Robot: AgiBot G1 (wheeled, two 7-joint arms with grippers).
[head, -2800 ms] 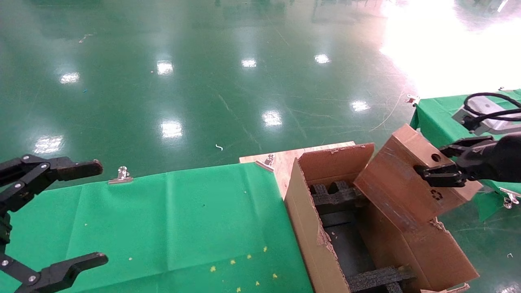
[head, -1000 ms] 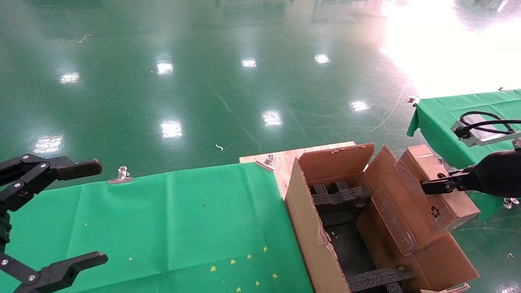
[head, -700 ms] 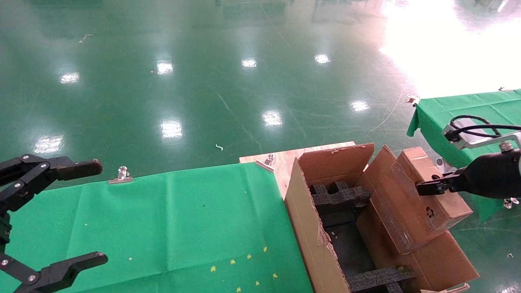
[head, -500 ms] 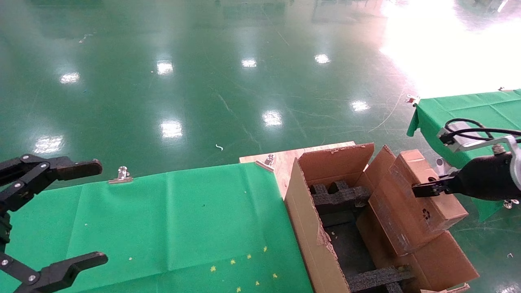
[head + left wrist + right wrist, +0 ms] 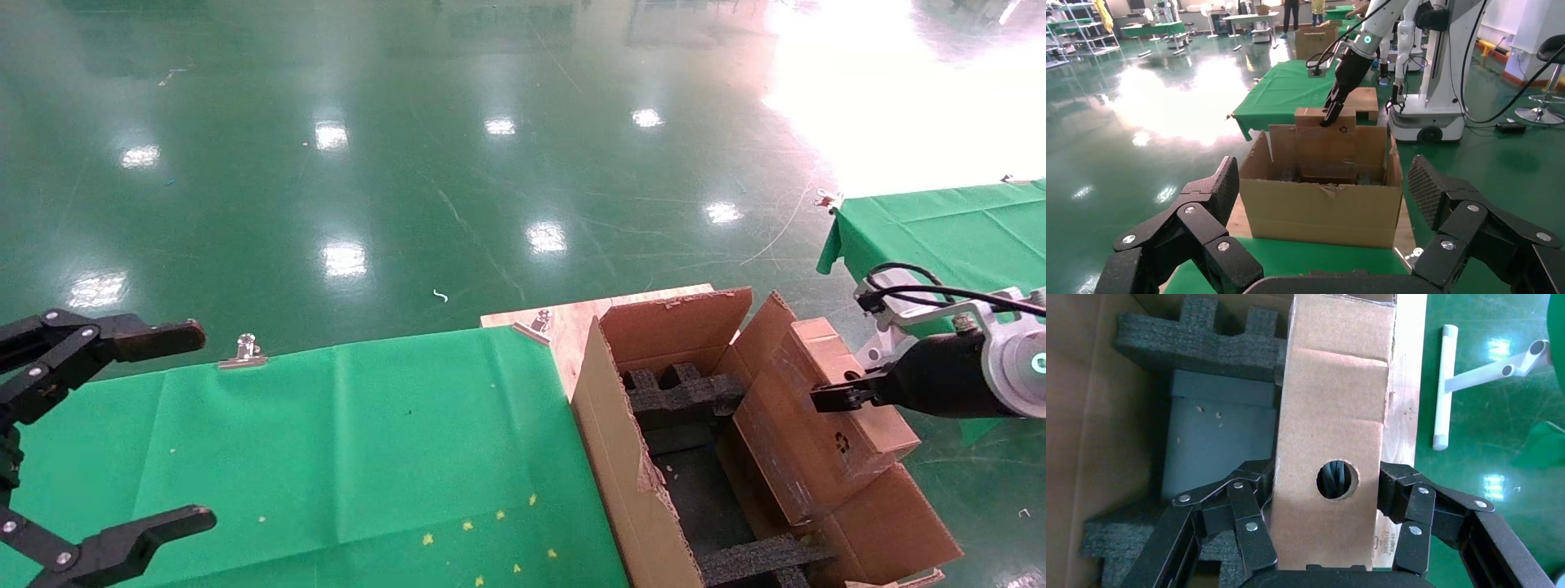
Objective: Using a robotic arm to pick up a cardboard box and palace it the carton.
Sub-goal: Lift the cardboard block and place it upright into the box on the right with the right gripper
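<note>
Box [image 5: 821, 420], tilted, leans into the carton's [image 5: 621, 457] right side, upper end above the rim. Your right gripper [image 5: 1327, 496] pinches its holed narrow face. Your left gripper [image 5: 106, 433] hangs spread over the table's [image 5: 343, 441] left edge.

The cardboard box [image 5: 821, 408], small, brown and glossily taped, is clamped between the fingers of the right gripper [image 5: 1329, 505] on the white robotic arm [image 5: 1009, 367]. A round hole [image 5: 1338, 479] is seen in its narrow upper face, a recycling mark [image 5: 842, 442] on its side. It is held tilted, its lower part inside the carton [image 5: 629, 457], against the wall nearest the gripper. Black foam blocks [image 5: 1196, 340] lie within the carton beside it.
</note>
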